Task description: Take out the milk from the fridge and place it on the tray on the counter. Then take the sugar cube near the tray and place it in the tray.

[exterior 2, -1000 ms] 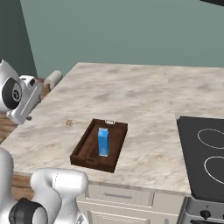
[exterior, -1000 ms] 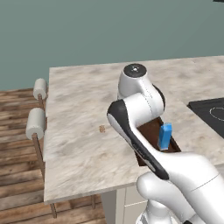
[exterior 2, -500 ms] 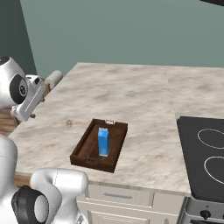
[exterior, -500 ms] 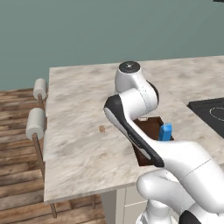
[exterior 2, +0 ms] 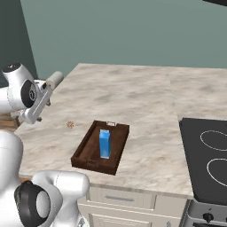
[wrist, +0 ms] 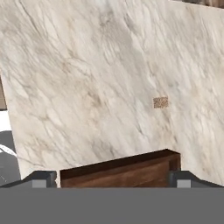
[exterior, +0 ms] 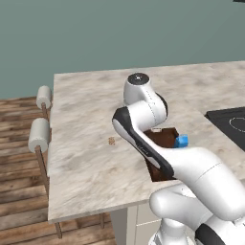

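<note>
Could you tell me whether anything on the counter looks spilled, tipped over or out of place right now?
Nothing stands out. The milk stands upright inside the tray, with no spill on the counter. The sugar cube lies on the stone beside the tray, not yet in it.

I see even, soft rendered light across all three views, bright but without glare. The bench (exterior 2: 146,102) reads pale and evenly lit, with no hot spots on its marbling. A faint, soft shadow hugs the tray (exterior 2: 84,150) along its near edge. The base views look slightly soft and low in detail. In the hand view the sugar cube (wrist: 160,102) is a blurry speckled patch, edges undistorted.
</note>
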